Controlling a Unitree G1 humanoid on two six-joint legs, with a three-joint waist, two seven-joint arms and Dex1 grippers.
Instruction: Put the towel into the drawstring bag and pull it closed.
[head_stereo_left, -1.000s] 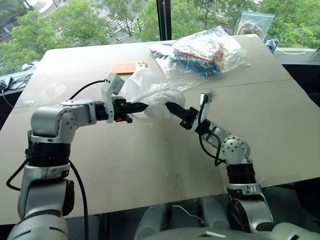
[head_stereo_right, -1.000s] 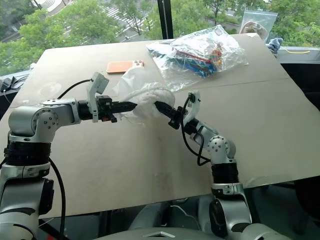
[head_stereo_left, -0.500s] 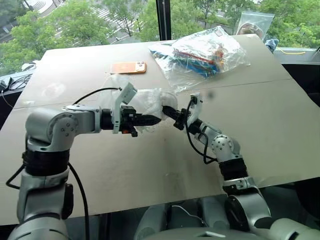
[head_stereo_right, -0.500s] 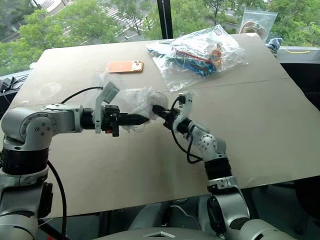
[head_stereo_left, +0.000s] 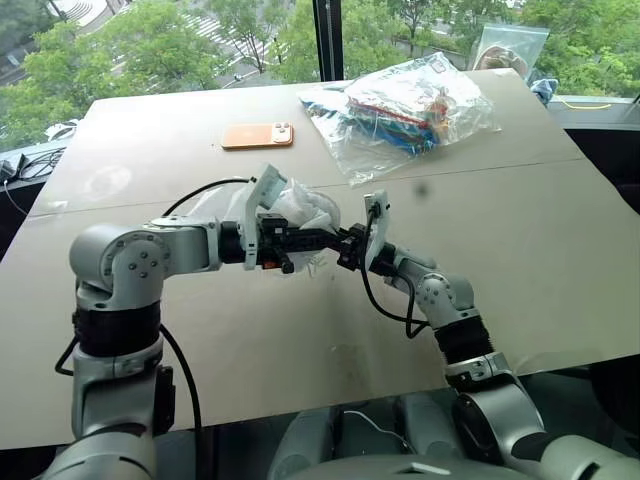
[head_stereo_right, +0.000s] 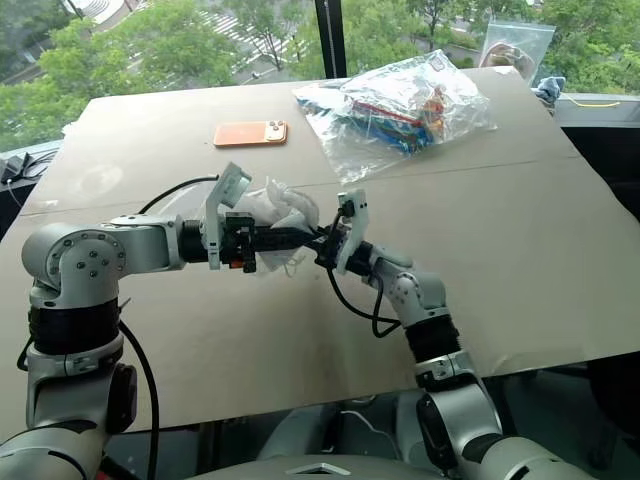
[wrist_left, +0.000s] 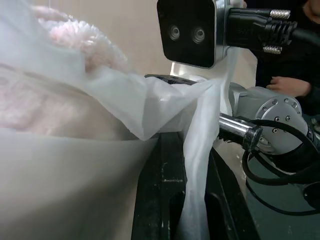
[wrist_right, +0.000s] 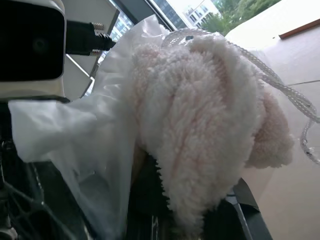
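Note:
The cream fluffy towel (wrist_right: 200, 125) and the thin translucent drawstring bag (wrist_left: 145, 100) form one bundle (head_stereo_left: 298, 205) held just above the table's middle. My left gripper (head_stereo_left: 316, 238) reaches in from the left, shut on a fold of the bag's fabric (wrist_left: 197, 150). Tip to tip with it, my right gripper (head_stereo_left: 345, 250) comes from the right and is shut on the towel. The towel lies partly wrapped by the bag, with one fluffy end bare. A white cord (wrist_right: 280, 85) loops over the towel.
A clear plastic bag of colourful items (head_stereo_left: 405, 105) lies at the back right of the tan table (head_stereo_left: 550, 250), and an orange phone (head_stereo_left: 258, 135) at the back centre. Another clear bag (head_stereo_left: 510, 45) stands at the far right corner. A person's hand (wrist_left: 287, 86) shows beyond the table.
The two grippers have closed in on each other, the left moving right and the right moving left. The bundle has bunched up and now sits over the left gripper's fingers.

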